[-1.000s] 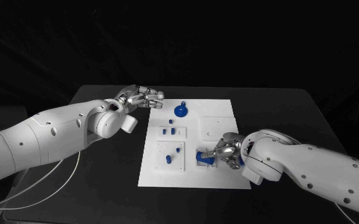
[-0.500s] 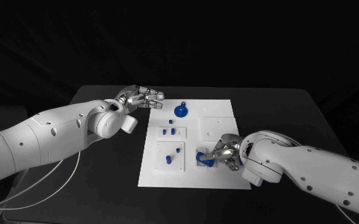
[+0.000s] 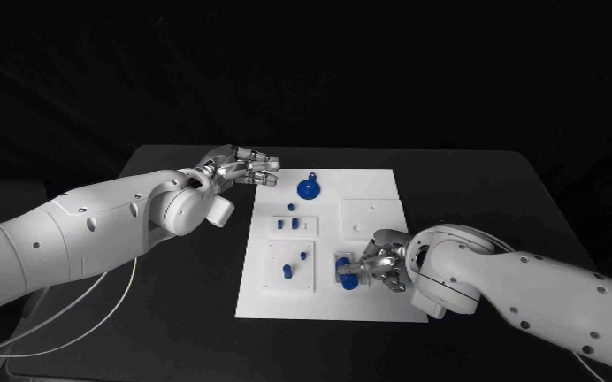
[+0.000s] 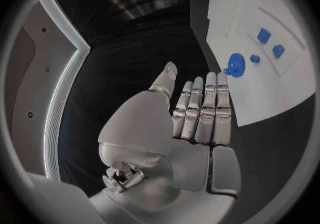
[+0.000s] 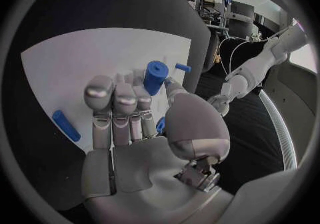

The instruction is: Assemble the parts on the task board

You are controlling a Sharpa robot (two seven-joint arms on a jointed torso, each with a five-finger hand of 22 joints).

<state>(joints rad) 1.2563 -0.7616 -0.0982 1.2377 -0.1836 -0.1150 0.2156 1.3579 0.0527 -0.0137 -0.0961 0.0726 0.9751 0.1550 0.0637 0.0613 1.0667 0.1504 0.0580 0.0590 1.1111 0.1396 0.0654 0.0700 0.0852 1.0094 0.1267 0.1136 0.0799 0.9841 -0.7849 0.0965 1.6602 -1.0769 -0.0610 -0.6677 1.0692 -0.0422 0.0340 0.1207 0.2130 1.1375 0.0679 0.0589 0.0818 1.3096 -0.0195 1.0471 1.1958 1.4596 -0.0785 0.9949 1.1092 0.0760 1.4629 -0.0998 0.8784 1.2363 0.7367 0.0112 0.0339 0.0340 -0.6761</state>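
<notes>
Right robot hand [image 3: 378,265] low over the near right part of the flat white rectangular task board [image 3: 383,304], fingers wrapped round a short blue plastic cylinder [image 3: 348,273] at a raised white block there. In the right wrist view, that blue cylinder [image 5: 154,77] just past the fingertips [image 5: 113,97], pinched between thumb and fingers, long axis running away from the palm toward the board. Whether its lower end already sits in a socket: cannot tell. Judged from this, next move a seating push along that axis, so alignment of peg to hole the thing that matters. Left robot hand [image 3: 242,166] well apart, at the board's far left corner above the black bench [image 3: 191,311], holding nothing, fingers straight and side by side in the left wrist view [image 4: 200,109]. Nearest to it, the round blue knob-like part [image 3: 309,189] on the far part of the board; smaller blue pieces [image 3: 291,221] toward the board's middle left. Right hand clearly the nearer one to the cylinder's seat.
</notes>
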